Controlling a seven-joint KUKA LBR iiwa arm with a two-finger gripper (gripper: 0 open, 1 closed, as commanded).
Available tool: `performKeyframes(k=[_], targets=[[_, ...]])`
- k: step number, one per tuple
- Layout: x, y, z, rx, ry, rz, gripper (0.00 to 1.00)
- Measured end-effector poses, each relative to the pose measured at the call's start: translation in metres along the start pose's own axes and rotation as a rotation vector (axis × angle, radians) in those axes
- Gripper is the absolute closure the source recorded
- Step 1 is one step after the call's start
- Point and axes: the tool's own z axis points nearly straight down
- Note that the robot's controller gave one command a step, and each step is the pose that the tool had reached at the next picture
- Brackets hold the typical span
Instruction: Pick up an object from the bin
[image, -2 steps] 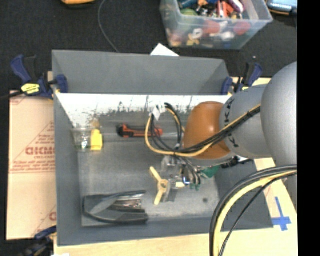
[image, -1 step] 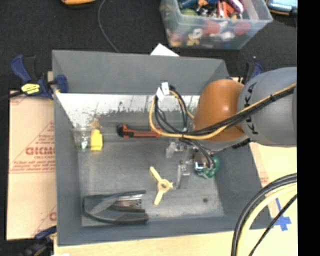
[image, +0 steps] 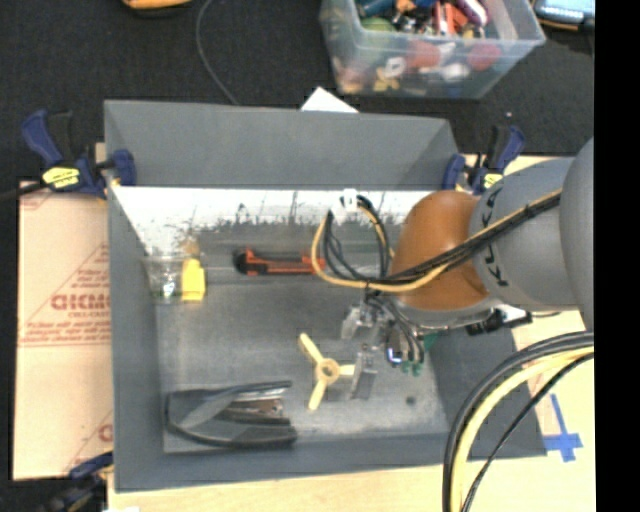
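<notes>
My gripper (image: 362, 375) hangs low over the middle-right of the bin floor, just below the orange wrist cover. Its fingers (image: 366, 378) point down right beside a pale yellow three-bladed propeller toy (image: 322, 371), touching or nearly touching its right blade. Nothing shows between the fingers. A black stapler (image: 235, 412) lies along the front left of the bin, well left of the gripper.
An orange-and-black tool (image: 272, 264) lies by the back wall. A clear cup with a yellow block (image: 178, 278) stands at the back left. A plastic tub of small parts (image: 430, 42) sits outside, behind the bin. The arm covers the bin's right side.
</notes>
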Motion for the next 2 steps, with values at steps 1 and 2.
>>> performKeyframes(k=[1, 2], targets=[[0.0160, 0.0281, 0.0284, -0.001, -0.027, -0.115, 0.00], [0.0104, 0.0316, 0.0271, 0.000, -0.019, -0.061, 1.00]])
